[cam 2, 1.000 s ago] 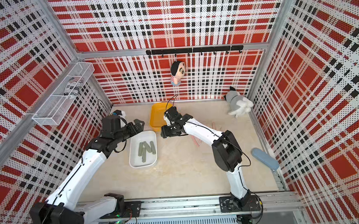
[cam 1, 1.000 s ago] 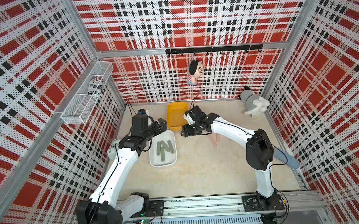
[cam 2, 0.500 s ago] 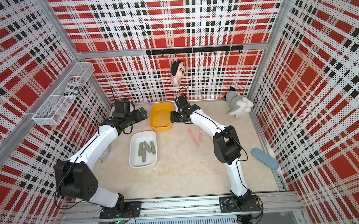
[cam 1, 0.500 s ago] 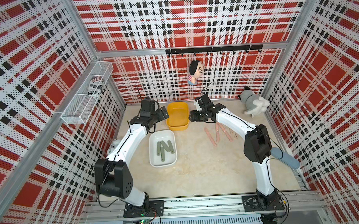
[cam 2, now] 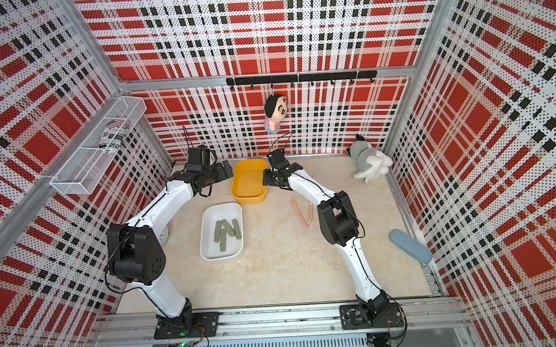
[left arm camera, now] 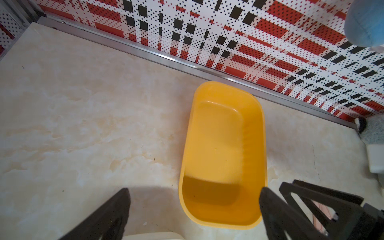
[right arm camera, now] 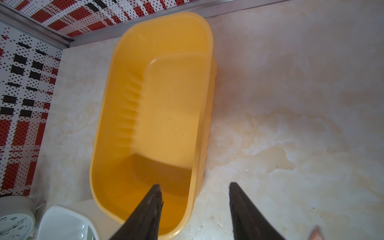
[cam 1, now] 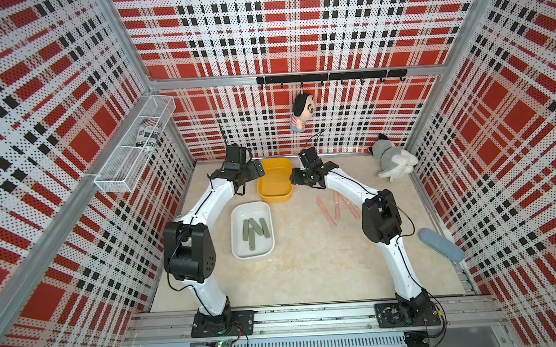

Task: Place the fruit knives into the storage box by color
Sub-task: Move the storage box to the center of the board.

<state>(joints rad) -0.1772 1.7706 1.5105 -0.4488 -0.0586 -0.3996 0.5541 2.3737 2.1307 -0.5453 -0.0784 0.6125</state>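
The left gripper [left arm camera: 194,188] is spread wide and empty, with one black finger over bare table and the other by the rim of the yellow plastic oblong box [left arm camera: 222,135]. The right gripper [right arm camera: 194,184] is partly open and holds nothing. Its fingers straddle the box's long wall, and contact cannot be told.

Only the top views show the knives clearly. Four olive grey-green flat sticks [cam 1: 255,228] lie in the white oblong tray [cam 1: 252,251]. The salmon-pink flat sticks [cam 1: 326,212] lie on the beige marbled tabletop [cam 1: 306,269] beside the right arm. The right wrist view adds the box's ribbed inner wall and a white clock dial [right arm camera: 14,224].
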